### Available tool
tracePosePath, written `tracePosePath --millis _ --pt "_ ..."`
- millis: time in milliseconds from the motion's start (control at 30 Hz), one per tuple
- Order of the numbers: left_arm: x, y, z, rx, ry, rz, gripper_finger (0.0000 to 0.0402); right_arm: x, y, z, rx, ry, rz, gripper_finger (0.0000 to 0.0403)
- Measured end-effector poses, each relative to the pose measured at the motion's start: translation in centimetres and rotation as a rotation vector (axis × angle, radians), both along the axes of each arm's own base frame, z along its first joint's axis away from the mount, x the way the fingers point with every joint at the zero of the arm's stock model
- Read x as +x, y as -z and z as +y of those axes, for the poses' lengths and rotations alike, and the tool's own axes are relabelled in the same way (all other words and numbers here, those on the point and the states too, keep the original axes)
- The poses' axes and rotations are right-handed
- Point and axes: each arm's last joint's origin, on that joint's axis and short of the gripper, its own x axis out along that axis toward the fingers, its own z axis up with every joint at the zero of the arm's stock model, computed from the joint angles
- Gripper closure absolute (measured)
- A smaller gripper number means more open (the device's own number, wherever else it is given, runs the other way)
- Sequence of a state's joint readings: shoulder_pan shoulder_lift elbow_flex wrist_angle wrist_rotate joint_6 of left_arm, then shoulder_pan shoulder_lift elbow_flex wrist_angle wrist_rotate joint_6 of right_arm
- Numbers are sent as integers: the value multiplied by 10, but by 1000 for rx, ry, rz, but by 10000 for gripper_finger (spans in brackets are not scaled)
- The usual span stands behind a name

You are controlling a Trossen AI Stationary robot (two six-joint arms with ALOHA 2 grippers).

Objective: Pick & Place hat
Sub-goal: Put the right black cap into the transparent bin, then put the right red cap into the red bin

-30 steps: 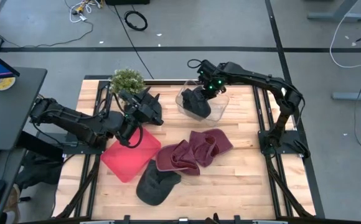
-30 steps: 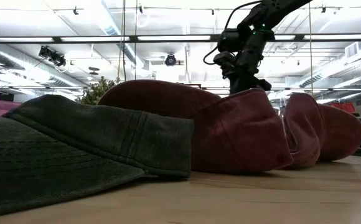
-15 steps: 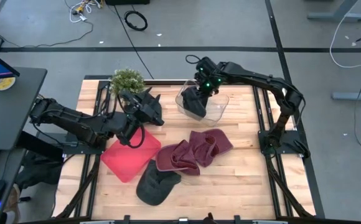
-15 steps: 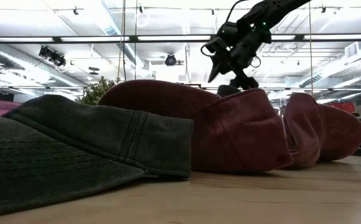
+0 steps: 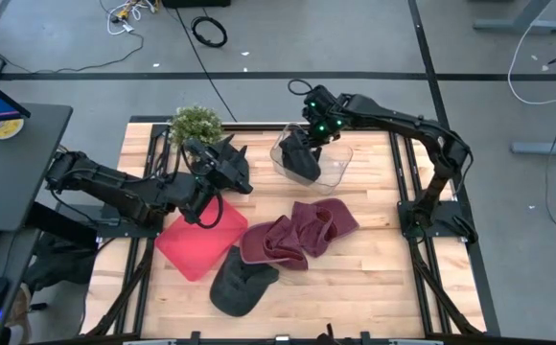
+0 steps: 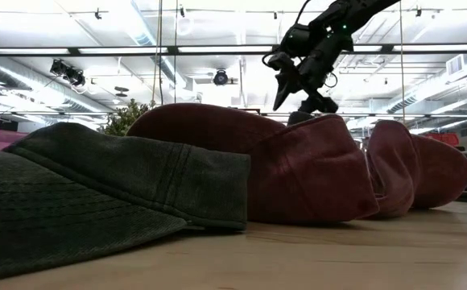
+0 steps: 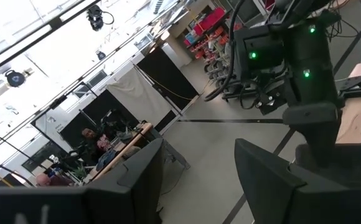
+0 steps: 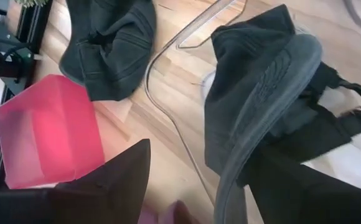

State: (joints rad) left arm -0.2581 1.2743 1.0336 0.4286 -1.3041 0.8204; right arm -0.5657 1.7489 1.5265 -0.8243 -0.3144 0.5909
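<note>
Lighting's even and bright up top, soft shadows only. In the low view the ceiling strip lights [image 6: 217, 50] blow out a bit, and the near grey cap [image 6: 97, 193] sits dark and blurry. Wrist views look slightly smeared.

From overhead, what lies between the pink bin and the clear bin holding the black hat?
In the high view, only bare wooden table separates the pink bin from the clear bin; the maroon hats lie just below that stretch.

Right claw [image 5: 304, 113] opened, seemingly released black hat [image 5: 299, 161].
</note>
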Motion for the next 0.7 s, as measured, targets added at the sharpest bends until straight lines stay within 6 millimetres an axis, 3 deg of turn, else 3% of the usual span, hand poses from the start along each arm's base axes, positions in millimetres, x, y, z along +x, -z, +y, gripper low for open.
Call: tracePosePath --millis 267,700 --pt "0 0 0 -12 1 -22 202 -18 -7 -5 -24 37 60 159" --pt "0 0 0 -11 1 -17 202 -49 -57 10 -152 79 -37 159"
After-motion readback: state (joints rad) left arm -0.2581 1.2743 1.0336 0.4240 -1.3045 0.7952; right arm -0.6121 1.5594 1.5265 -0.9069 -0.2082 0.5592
